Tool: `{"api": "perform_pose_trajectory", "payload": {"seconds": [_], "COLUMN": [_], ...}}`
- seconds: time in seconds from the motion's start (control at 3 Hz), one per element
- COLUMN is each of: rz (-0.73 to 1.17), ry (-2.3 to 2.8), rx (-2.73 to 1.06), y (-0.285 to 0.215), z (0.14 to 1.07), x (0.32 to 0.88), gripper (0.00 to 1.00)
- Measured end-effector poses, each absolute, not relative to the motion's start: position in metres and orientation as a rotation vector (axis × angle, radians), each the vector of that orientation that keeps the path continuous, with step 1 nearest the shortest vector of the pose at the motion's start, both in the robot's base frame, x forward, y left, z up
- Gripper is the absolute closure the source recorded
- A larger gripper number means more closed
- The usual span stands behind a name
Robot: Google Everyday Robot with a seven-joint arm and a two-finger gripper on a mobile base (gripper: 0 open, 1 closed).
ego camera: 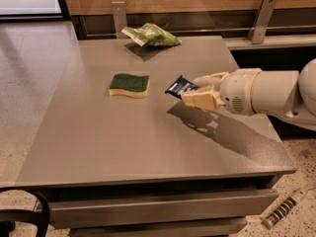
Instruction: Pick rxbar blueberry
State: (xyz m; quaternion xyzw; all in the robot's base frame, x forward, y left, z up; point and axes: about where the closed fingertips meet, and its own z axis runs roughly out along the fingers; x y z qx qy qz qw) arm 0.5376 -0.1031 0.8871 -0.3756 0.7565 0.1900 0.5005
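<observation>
The rxbar blueberry (pixel 178 87), a small dark navy-blue bar with white lettering, is held tilted above the grey table (pixel 98 142), its left end sticking out past the fingers. My gripper (pixel 196 90) reaches in from the right on a white arm and is shut on the bar's right end. The bar and gripper are lifted off the surface, with their shadow on the table below them. The rest of the bar is hidden between the cream fingers (pixel 200 100).
A green-topped yellow sponge (pixel 129 84) lies left of the gripper. A green-and-white snack bag (pixel 152 35) lies at the table's far edge. Metal brackets (pixel 260 19) stand along the back wall. A dark chair arm (pixel 24 216) shows at bottom left.
</observation>
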Motion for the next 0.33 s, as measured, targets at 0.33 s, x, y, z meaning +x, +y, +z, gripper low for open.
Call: {"api": "perform_pose_trajectory", "payload": {"seconds": [0.33], "rz": [0.467], "ry": [1.753], "rx": [-0.958], "y": [-0.0958], "z": [0.9126], "x": [0.5468], "gripper": [1.0]}}
